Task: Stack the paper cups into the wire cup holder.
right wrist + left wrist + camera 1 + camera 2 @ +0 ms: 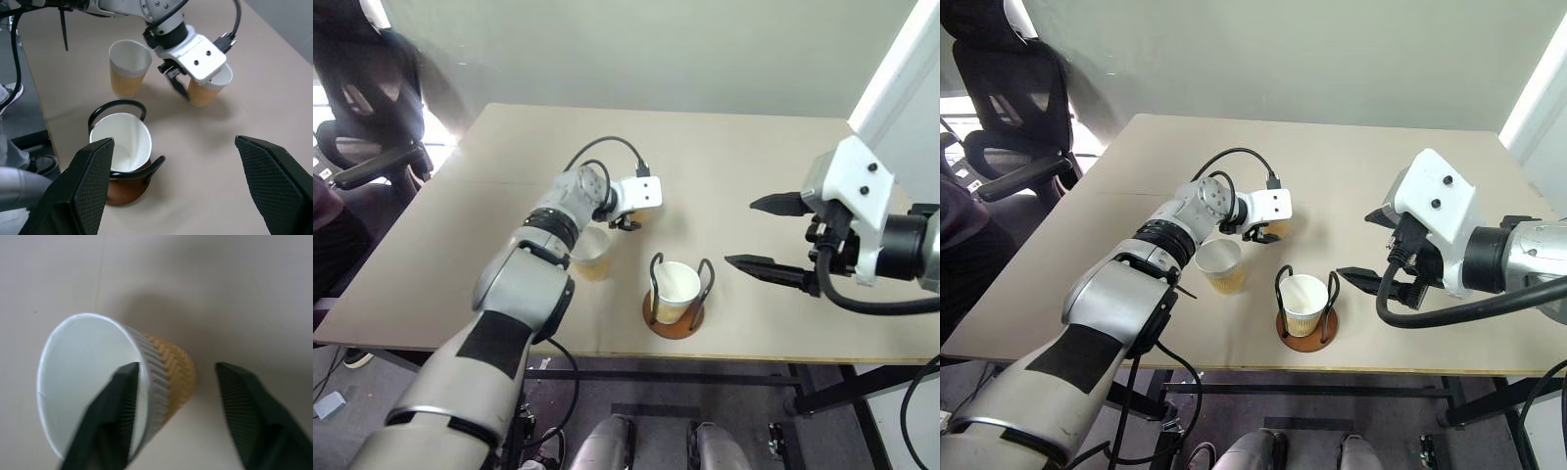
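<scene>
The wire cup holder (128, 188) stands near the table's (754, 147) front edge with one paper cup (122, 142) already seated between its two wire loops, leaning a little to one side. A second cup (128, 68) stands upright on the table just beside the holder, on the robot's left, and a third cup (208, 88) stands a little farther back. That third cup is the one we are working on: the left gripper (176, 396) has one finger (115, 416) dipped inside the white rim and the other outside the yellow wall, the jaws part-way in but not yet pinching as far as we can see. To do this well, we judge we should close gently on the wall alone — thin paper will crush or oval under a hard squeeze — and lift straight up before carrying it across. The seated cup's lean matters, so we would bring the new cup down along that cup's own axis, clear of the wire loops. The right gripper (773, 235) hovers wide open and empty to the right of the holder — well placed, we think, to steady the wooden base if it slides.
</scene>
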`<action>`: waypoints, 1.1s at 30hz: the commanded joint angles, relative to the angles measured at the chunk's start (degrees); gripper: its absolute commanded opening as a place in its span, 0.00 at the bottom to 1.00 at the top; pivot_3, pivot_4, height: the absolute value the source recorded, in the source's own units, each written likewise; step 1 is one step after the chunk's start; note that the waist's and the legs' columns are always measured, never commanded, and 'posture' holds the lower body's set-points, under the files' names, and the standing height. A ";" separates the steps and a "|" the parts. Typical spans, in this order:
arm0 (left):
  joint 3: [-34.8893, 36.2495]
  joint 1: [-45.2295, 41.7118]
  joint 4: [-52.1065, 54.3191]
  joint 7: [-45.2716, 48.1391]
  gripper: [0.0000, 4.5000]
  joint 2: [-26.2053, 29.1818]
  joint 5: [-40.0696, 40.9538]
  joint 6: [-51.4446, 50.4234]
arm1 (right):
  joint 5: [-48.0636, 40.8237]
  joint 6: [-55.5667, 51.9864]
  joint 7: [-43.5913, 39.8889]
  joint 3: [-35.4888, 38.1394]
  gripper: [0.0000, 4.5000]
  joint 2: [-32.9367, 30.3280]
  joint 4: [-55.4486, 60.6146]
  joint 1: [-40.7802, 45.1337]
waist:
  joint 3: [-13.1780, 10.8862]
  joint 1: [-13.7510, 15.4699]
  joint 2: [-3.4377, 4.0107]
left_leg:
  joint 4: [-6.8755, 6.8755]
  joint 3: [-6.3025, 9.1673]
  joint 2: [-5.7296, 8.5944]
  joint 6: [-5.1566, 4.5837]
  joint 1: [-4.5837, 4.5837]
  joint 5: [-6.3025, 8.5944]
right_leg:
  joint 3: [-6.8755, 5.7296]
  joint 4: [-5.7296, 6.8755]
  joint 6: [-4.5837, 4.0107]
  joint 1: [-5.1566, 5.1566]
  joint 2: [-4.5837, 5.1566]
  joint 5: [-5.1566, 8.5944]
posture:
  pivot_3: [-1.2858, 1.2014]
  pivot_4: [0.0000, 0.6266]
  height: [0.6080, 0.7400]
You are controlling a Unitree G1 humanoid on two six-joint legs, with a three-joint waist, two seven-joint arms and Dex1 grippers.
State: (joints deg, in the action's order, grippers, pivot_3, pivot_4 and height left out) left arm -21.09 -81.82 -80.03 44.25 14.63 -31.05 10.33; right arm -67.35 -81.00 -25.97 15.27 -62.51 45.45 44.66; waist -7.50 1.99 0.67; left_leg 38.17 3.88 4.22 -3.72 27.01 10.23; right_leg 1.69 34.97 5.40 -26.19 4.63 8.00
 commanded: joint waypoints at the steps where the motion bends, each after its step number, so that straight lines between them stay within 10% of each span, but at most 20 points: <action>1: -0.36 -0.72 0.31 -2.51 0.30 -0.02 -1.25 1.34 | -2.52 0.70 2.69 2.38 0.91 -1.58 -0.41 1.07 | 0.00 0.00 0.00 | 0.00 0.02 0.00 0.00 0.00 0.01 | 0.01 -0.01 0.01 0.00 0.03 -0.01 | 0.52 0.24 1.00; 5: -0.62 -1.47 0.28 -2.77 0.01 0.78 -2.11 2.14 | -3.93 1.80 4.23 2.25 0.91 -2.73 -0.86 0.30 | 0.00 0.00 0.00 | 0.00 0.03 0.03 -0.01 0.01 0.04 | 0.00 -0.01 0.04 0.00 0.04 -0.02 | 0.52 0.24 1.00; 25: 17.62 -19.54 2.90 45.66 0.01 10.87 20.06 5.40 | -1.07 14.40 -11.42 19.03 0.91 -11.32 -1.02 -16.85 | 0.13 0.16 0.17 | 0.28 0.24 0.03 0.27 0.61 0.65 | -0.02 -0.07 0.37 -0.32 0.21 0.61 | 0.52 0.24 1.00; 28: 7.82 -20.92 5.42 48.25 0.01 12.37 30.86 -0.52 | -0.31 16.26 -11.95 19.54 0.91 -11.38 -0.57 -18.55 | 0.12 -0.06 0.21 | 0.30 0.09 0.03 0.21 0.69 0.72 | -0.08 -0.06 0.46 -0.40 0.25 0.65 | 0.52 0.24 1.00; 33: -25.94 -17.14 34.59 48.25 0.01 28.17 73.52 -15.53 | 0.80 18.47 -12.32 20.89 0.91 -11.48 0.51 -21.35 | 0.18 -0.94 0.42 | 0.31 -0.22 -0.01 0.20 0.68 0.97 | -0.20 -0.03 0.47 -0.51 0.25 0.56 | 0.52 0.24 1.00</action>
State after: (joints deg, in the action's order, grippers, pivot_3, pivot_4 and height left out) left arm -40.03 -97.99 -53.05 90.65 40.84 30.79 -2.13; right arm -67.19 -64.43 -38.24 33.69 -73.36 45.25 23.09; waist -7.33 1.05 1.09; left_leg 38.71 3.74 4.08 -3.47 27.74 11.38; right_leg 1.62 34.97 5.94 -26.64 4.86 8.57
